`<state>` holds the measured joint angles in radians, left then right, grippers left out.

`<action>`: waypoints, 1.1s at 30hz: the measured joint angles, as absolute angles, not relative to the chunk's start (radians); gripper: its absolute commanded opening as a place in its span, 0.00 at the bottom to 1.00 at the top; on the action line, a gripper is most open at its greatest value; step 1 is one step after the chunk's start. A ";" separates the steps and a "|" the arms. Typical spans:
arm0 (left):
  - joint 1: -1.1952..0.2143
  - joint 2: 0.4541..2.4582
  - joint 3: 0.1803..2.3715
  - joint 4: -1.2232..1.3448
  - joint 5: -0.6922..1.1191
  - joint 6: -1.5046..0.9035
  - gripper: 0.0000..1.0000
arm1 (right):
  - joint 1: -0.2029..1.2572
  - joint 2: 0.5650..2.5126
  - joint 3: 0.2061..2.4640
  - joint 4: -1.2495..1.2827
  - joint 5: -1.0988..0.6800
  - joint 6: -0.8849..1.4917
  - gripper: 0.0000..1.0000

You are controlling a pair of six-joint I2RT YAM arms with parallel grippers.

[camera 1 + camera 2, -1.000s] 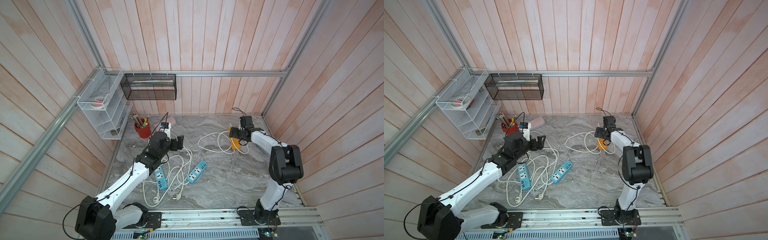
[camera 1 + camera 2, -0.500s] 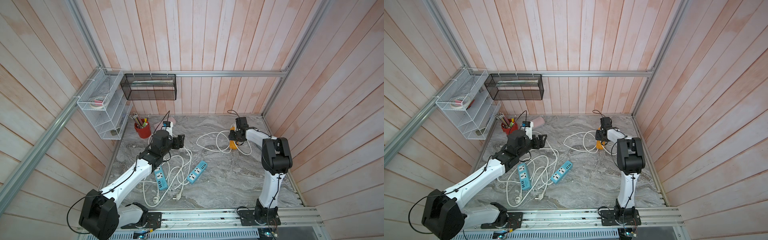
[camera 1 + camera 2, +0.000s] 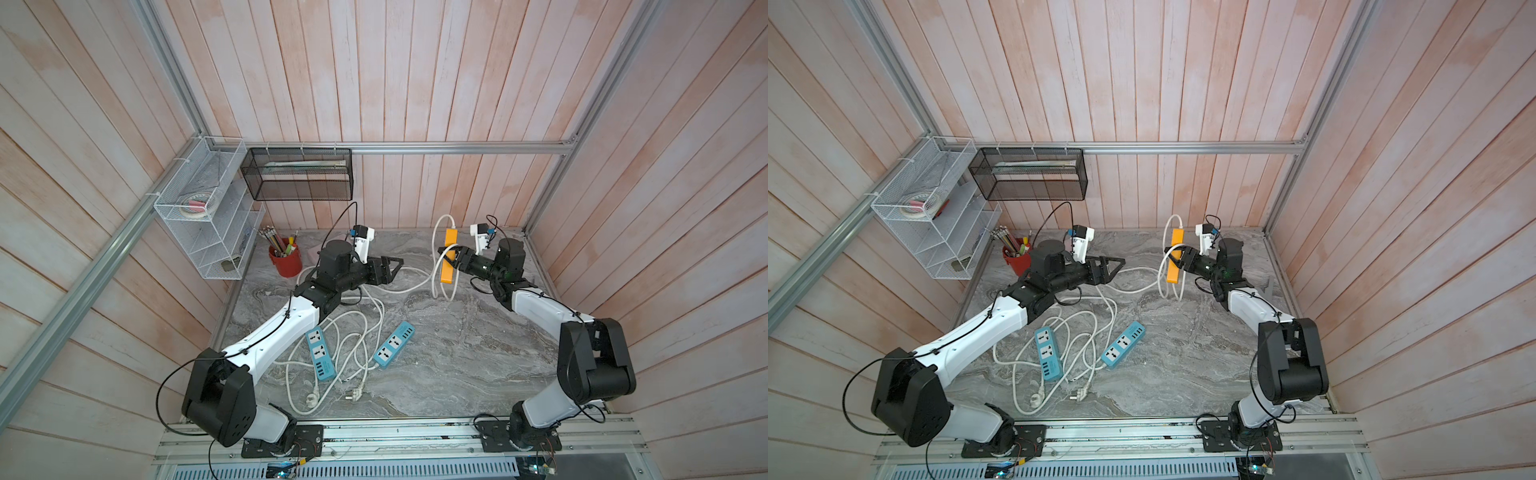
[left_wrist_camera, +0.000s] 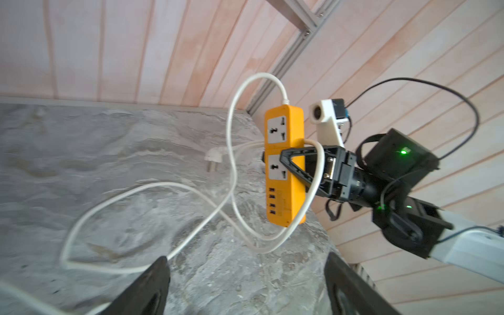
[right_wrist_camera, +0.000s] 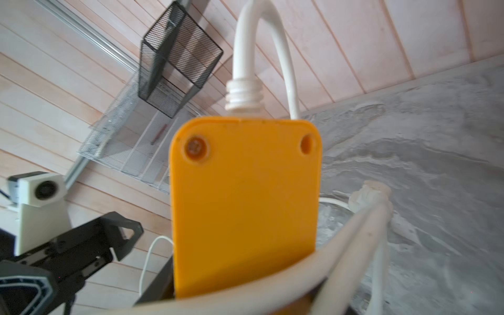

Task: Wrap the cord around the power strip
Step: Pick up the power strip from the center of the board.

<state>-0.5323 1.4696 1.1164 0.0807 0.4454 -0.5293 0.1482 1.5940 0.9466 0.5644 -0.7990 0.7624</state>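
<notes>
My right gripper [image 3: 446, 255] [image 3: 1177, 259] is shut on the middle of the orange power strip [image 3: 449, 257] [image 4: 285, 163] and holds it upright above the back of the table. The white cord [image 4: 230, 120] [image 5: 242, 54] leaves the strip's top end, loops down beside it, crosses the strip at the right jaws and trails over the table to its plug [image 4: 214, 158]. Left of the strip, my left gripper [image 3: 397, 266] [image 4: 245, 283] points at it with its jaws wide and empty. The cord runs past one of its fingers [image 4: 152, 289].
Two blue power strips [image 3: 320, 353] [image 3: 395, 343] lie in a tangle of white cords and plugs at the front left. A red pencil cup [image 3: 286, 259], a white wire rack [image 3: 208, 216] and a black mesh basket [image 3: 299, 174] stand at the back left.
The right gripper has closed on the orange strip and lifted it upright off the table. The left gripper has moved right, closer to the strip.
</notes>
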 measured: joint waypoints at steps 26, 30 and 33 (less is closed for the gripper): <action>-0.591 1.860 1.692 -0.199 0.646 -0.419 0.89 | 0.215 1.546 0.781 0.925 -1.005 0.875 0.35; -0.590 1.903 1.730 -0.272 0.635 -0.384 0.89 | 0.216 1.547 0.781 0.946 -1.023 0.894 0.35; -0.593 1.910 1.750 -0.285 0.640 -0.384 0.89 | 0.218 1.547 0.780 0.952 -1.034 0.898 0.34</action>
<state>-0.5934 1.9102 1.7496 -0.2852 0.6395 -0.3843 0.2184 1.5471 0.7803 0.9516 -1.0340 0.8978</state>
